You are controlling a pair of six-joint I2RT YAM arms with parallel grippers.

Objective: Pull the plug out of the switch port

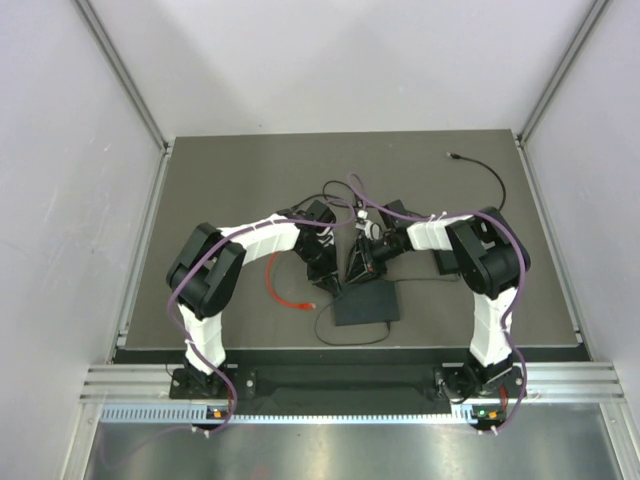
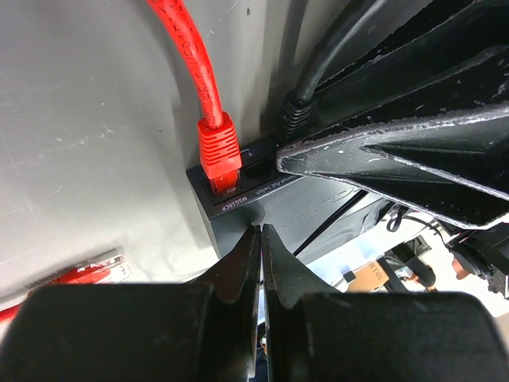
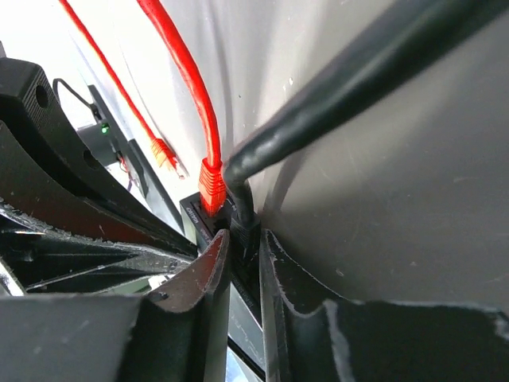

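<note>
Left fingers (image 2: 253,247): clenching on nothing, the two tips pressing flat against each other. They are pointing at the top face of the switch (image 2: 231,208), just behind its port edge. Whether they are touching it I cannot tell.
Right fingers (image 3: 221,251): grasping the black plug (image 3: 242,227), squeezing its ribbed boot from both sides.
Finger surfaces: both pairs are showing as matte black tapering wedges, with edges scuffed whitish.
Black plug: sitting in a port on the switch's edge, with its thick, smooth black cable (image 3: 358,79) rising away.
Red plug (image 2: 219,155): sitting in the neighbouring port, just beside the black one. It has a glossy moulded boot and a round red cable.
Loose red plug (image 2: 99,270): lying clear-tipped on the worktop (image 2: 79,119), apart from the switch.
Switch: lying flat as a dark grey rectangular box near the middle of the worktop's front edge, between the two wrists. Its port edge is facing away from the arm bases, directly under both sets of fingers.
Top view only: showing the whole box and both arms bending inward over its far edge, with the plugs hiding beneath the wrists.
Left wrist view only: showing small white lettering under the ports, and a right finger lying across the black plug.
Right wrist view only: showing the black plug filling the gap between the right fingers.
</note>
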